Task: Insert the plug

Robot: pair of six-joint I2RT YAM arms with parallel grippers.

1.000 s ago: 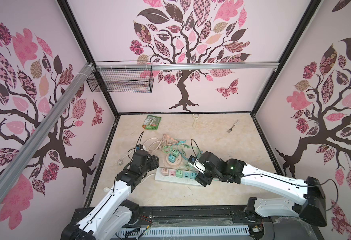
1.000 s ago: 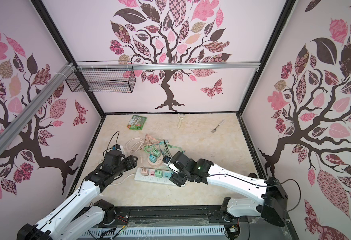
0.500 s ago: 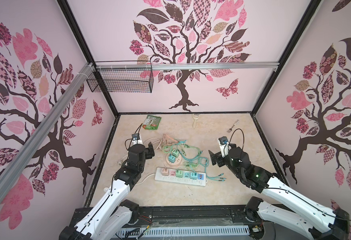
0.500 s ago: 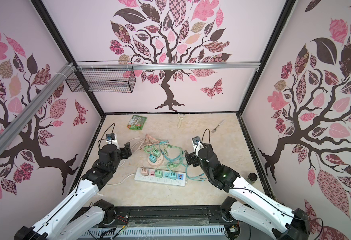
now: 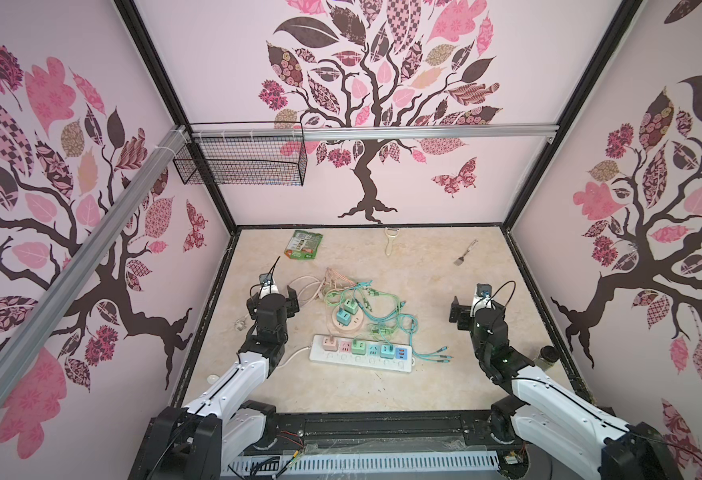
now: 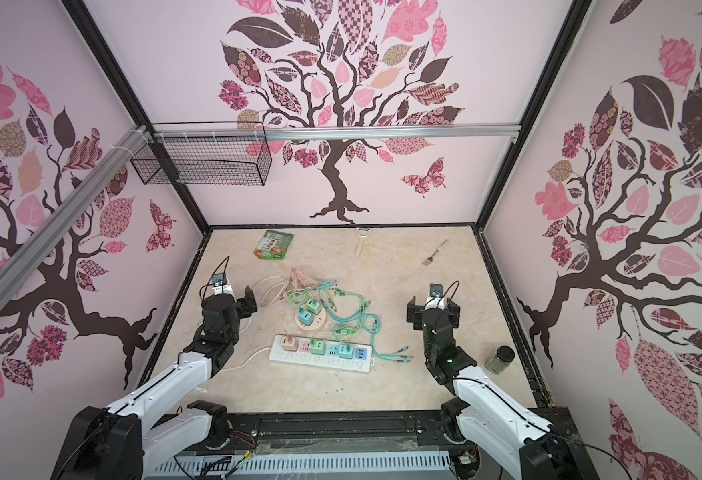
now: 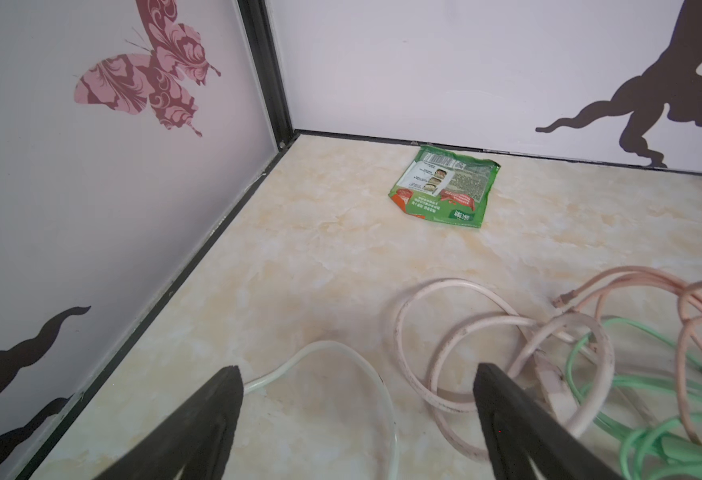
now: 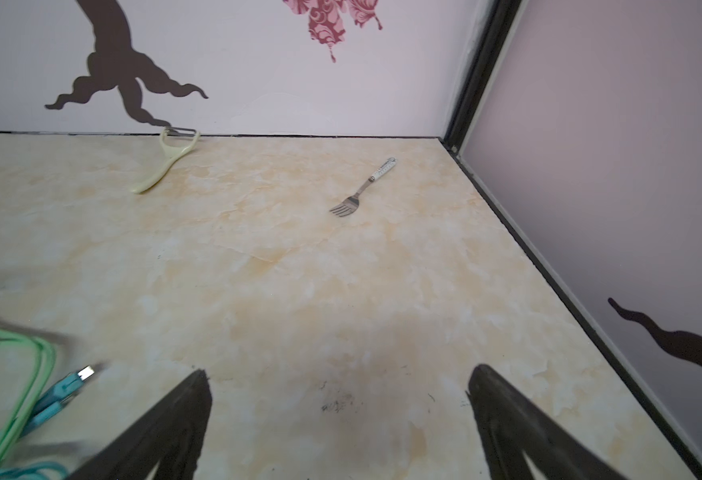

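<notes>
This looks like a robotics lab test cell rather than a home: black frame posts (image 5: 149, 62), panel walls (image 5: 486, 187) papered with pink tree decals, an aluminium rail (image 5: 424, 133) carrying a wire basket (image 5: 241, 166), and a marble-print floor (image 5: 424, 299).

A green packet (image 5: 304, 245), peeler (image 5: 390, 241) and fork (image 5: 465, 252) lie near the back wall (all apart).

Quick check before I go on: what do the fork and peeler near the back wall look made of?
Fork: shiny grey tines and neck, likely steel; white patterned handle, perhaps ceramic or plastic. Peeler: pale cream, matte body, likely plastic; thin greyish blade, probably metal.
</notes>
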